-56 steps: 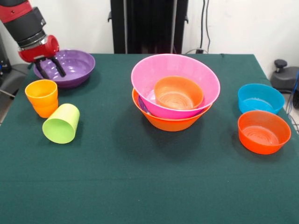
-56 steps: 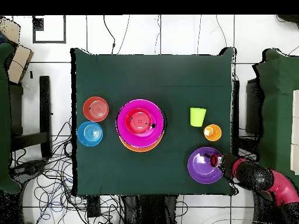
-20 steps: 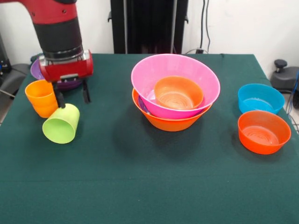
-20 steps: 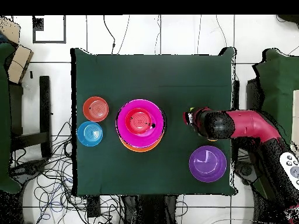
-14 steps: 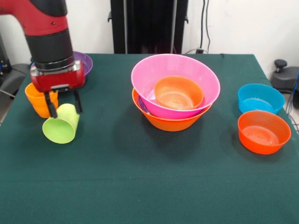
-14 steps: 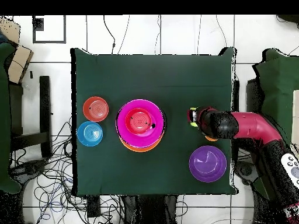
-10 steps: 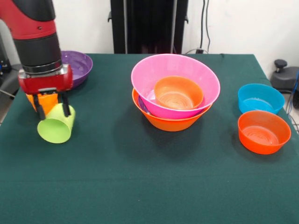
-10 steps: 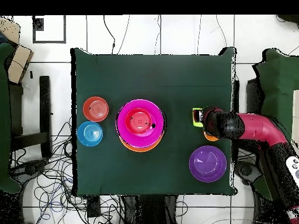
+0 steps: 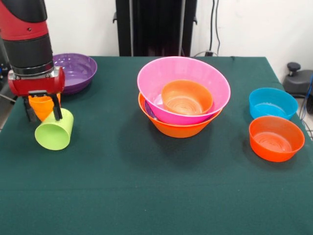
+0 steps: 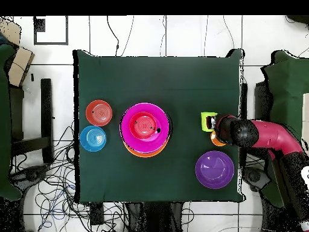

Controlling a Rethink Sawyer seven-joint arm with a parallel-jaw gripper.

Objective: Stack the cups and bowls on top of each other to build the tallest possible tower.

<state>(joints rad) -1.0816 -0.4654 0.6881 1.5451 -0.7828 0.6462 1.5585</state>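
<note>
Since the earlier frame the arm (image 9: 27,44) has shifted toward the table edge, left in the front view, and the green cup (image 9: 54,129) has shifted the same way; all bowls are unchanged. Table (image 9: 156,196): dark green cloth. Tower (image 9: 183,95) at table centre: pink bowl (image 9: 195,73) nested in a yellow-orange bowl (image 9: 178,128), a sliver of purple between them, and a small red-orange bowl (image 9: 187,98) sitting inside the pink one. Purple bowl (image 9: 76,71): alone at the far corner, just behind the arm. Blue bowl (image 9: 272,103) and second red-orange bowl (image 9: 276,138): side by side near the opposite edge, well apart from the tower. Gripper (image 9: 43,108): two dark fingers (image 9: 56,110), open, only the right one at the base end of the green cup, which is tilted on its side with its mouth toward the camera; whether it is touching the cloth cannot be told. Orange cup (image 9: 41,105): upright, directly behind the gripper, partly hidden. The overhead view confirms the green cup (image 10: 207,121) and orange cup (image 10: 216,140) close together at the table's edge.
</note>
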